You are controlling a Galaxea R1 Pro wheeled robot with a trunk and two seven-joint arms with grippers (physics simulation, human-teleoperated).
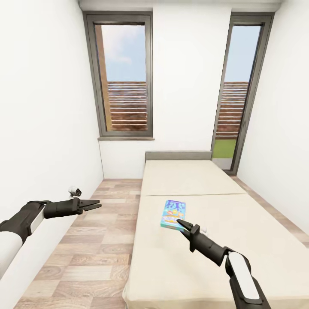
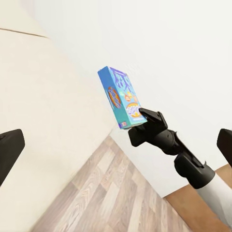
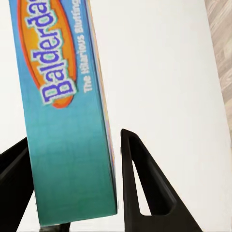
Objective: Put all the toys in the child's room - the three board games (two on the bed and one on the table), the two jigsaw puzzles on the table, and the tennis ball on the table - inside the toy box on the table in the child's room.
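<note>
Two tall windows break up the far white wall (image 1: 189, 81). The left window (image 1: 122, 75), at the upper left of the frame, has a dark grey frame and a grey sill beneath it; through its glass I see blue sky, a pale cloud and a slatted brown fence. The right window (image 1: 236, 98), at the upper right, runs down almost to the floor and shows the same fence with a patch of green grass below it. Wood-plank floor (image 1: 92, 240) fills the lower left.
</note>
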